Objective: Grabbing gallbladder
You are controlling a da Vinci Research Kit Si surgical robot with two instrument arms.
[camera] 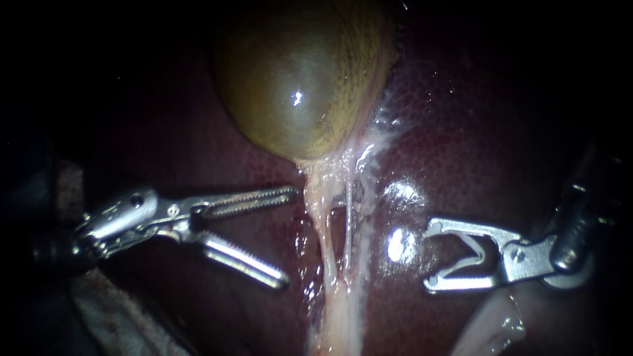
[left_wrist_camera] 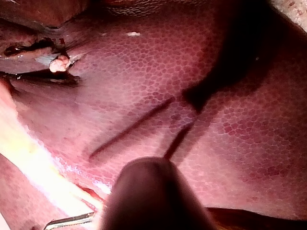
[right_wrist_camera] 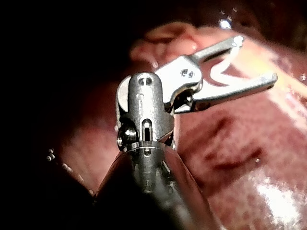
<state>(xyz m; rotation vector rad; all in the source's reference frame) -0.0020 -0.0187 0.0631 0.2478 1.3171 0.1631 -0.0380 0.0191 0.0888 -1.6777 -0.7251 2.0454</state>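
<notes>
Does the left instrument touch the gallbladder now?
Apart. The endoscope view shows the left instrument with open jaws below the gallbladder; liver shows between its upper jaw and the gallbladder.

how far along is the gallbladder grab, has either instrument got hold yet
Done: nothing is gripped yet. In hand: the left instrument sits below the gallbladder, jaws open, its upper jaw tip close to the pale strands under it. The right instrument sits over the liver, jaws open, apart from the gallbladder. To do: bring jaws onto the gallbladder and close.
</notes>
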